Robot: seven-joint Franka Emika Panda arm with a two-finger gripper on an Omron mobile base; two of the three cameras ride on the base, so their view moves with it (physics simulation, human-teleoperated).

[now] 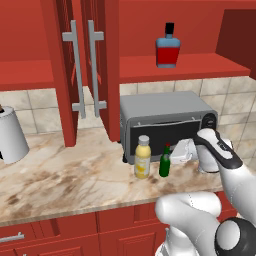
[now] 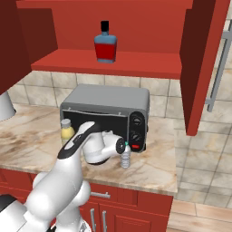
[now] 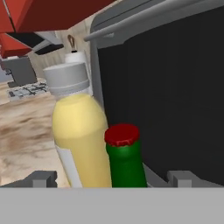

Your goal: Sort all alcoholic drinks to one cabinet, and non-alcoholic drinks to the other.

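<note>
- Fingers (image 3: 111, 177) spread wide, empty, flanking the green bottle (image 3: 125, 157) at lower centre, on the desk (image 1: 60, 175).
- Juice bottle (image 3: 81, 131) stands just beside; closing could likely clip it, toppling both.

A slim dark-green glass bottle (image 1: 164, 164) with a red cap stands upright on the marble counter, just in front of the toaster oven's dark door. Close beside it stands a taller pale-yellow juice bottle (image 1: 142, 158) with a grey-white cap, also upright. A small clear water bottle (image 2: 125, 157) with a green cap stands on the counter near the oven's knob end. A squat square red-and-blue bottle (image 1: 167, 47) with a black cap stands upright on the red shelf of the open wall cabinet (image 1: 165, 66) above the oven. The other cabinet's (image 1: 85, 70) doors show two silver bar handles close together.
</note>
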